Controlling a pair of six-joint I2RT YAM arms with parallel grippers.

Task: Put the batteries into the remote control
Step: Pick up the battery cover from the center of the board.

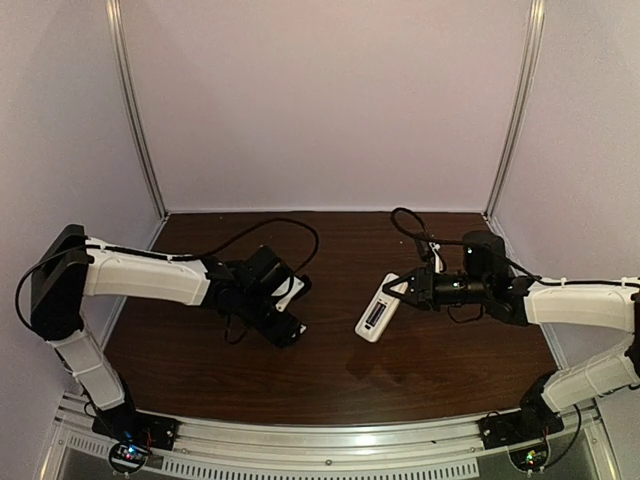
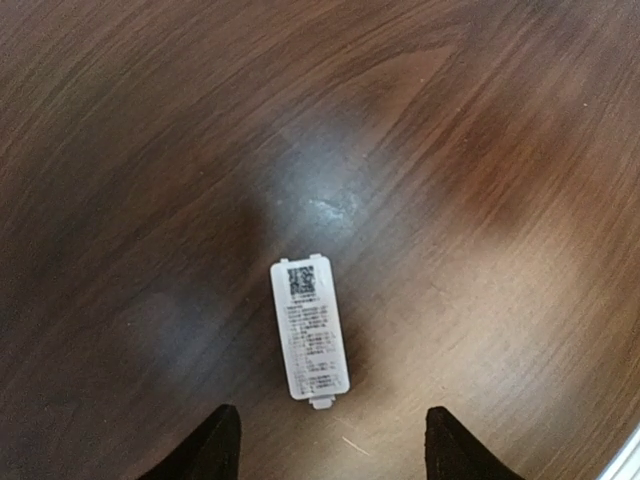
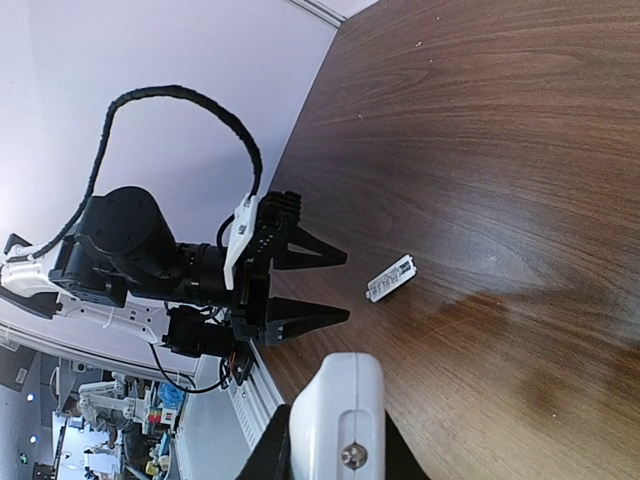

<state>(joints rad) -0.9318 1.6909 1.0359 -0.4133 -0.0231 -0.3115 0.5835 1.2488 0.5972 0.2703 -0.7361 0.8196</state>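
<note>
Hold remote control (image 1: 376,312) steady in right gripper (image 1: 400,288), clamped on its end, right of cover (image 2: 311,331). With left gripper (image 2: 330,432) spread wide above cover, pick up the cover.

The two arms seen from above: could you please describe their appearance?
The left arm and right arm have white tubular links and black cylindrical joints. The left gripper and right gripper are black; the left's fingers taper to points. A black cable loops over each wrist.
</note>
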